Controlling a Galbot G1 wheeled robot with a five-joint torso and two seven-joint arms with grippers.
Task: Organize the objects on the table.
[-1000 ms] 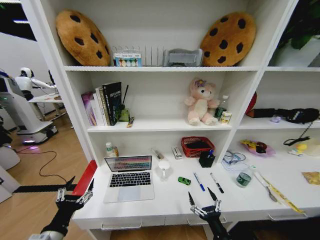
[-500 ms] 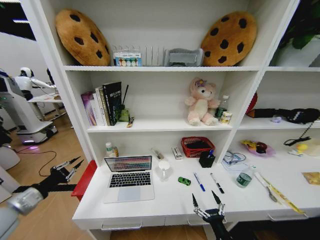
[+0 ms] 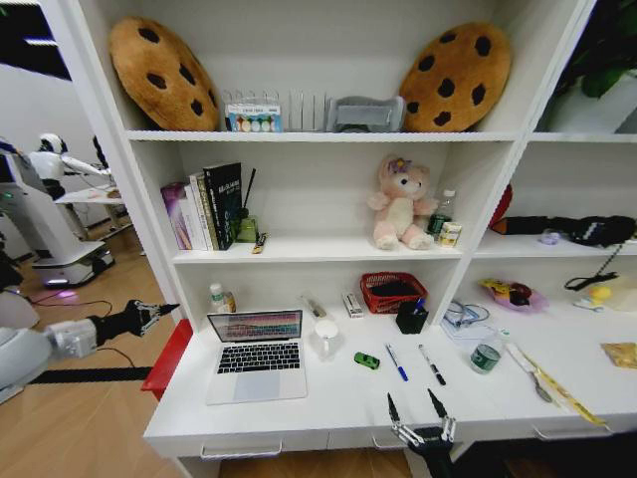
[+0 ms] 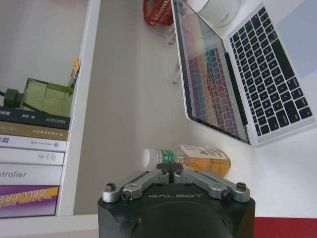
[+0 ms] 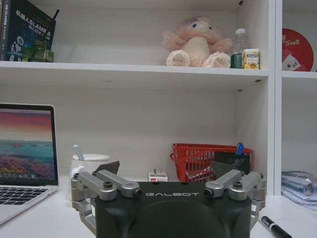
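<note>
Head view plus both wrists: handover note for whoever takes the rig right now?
Left gripper: shut, held out left of the long white desk.
Right gripper: open, at the desk's front edge.
Open silver laptop, tiny green toy, two loose pens, black pen cup and green-labelled bottle all lie on the desk.
Done: nothing gripped.
Left: all sorting.

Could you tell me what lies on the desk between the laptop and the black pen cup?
In the head view, a white cup stands just beside the laptop, and the green toy lies nearer the front; the pen cup stands beyond them.
</note>
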